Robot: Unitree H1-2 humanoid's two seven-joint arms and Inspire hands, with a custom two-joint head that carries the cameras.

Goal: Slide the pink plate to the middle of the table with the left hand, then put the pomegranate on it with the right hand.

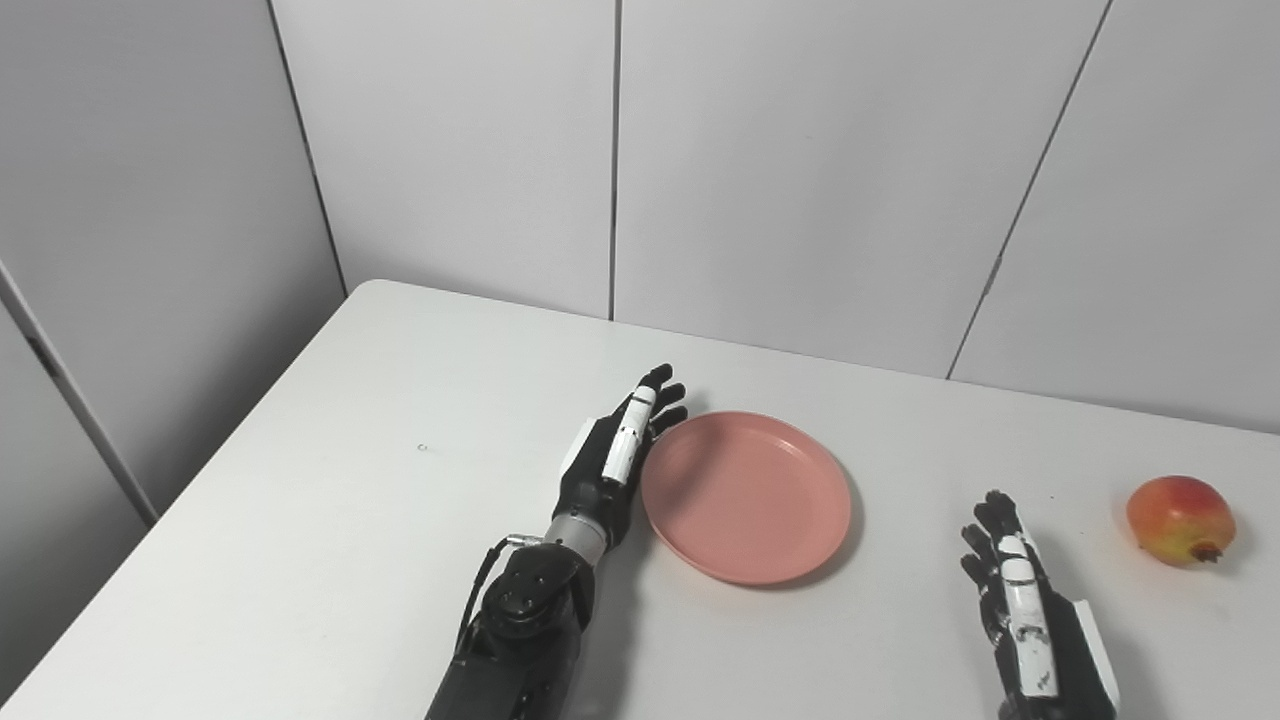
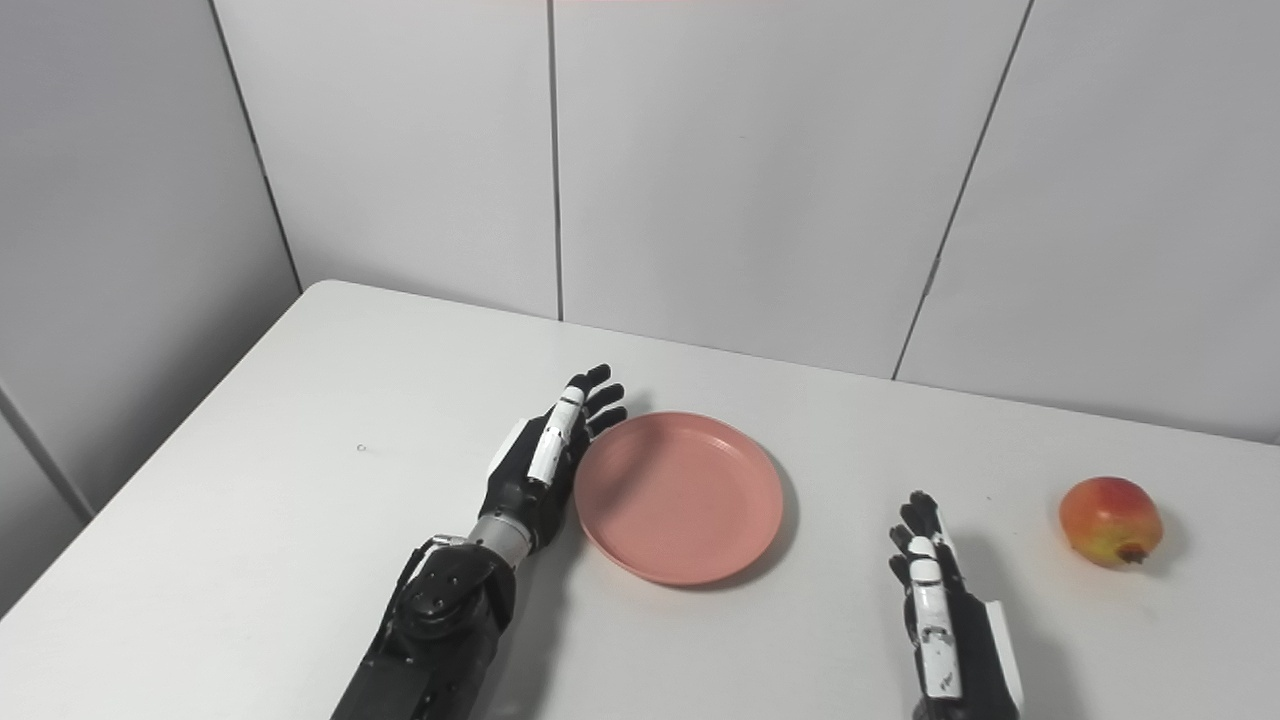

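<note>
We judge the pink plate [image 1: 747,497] near mid-table, open left hand [image 1: 612,455] against its rim. Right hand [image 1: 1020,590] open, empty; pomegranate [image 1: 1180,520] unpicked.

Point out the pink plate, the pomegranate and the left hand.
pink plate [image 1: 800,440], left eye view, on its far rim.
pomegranate [image 1: 1180,518], left eye view, on the middle of its skin.
left hand [image 2: 535,462], right eye view, on the back of the hand, beside the plate's left edge.
</note>
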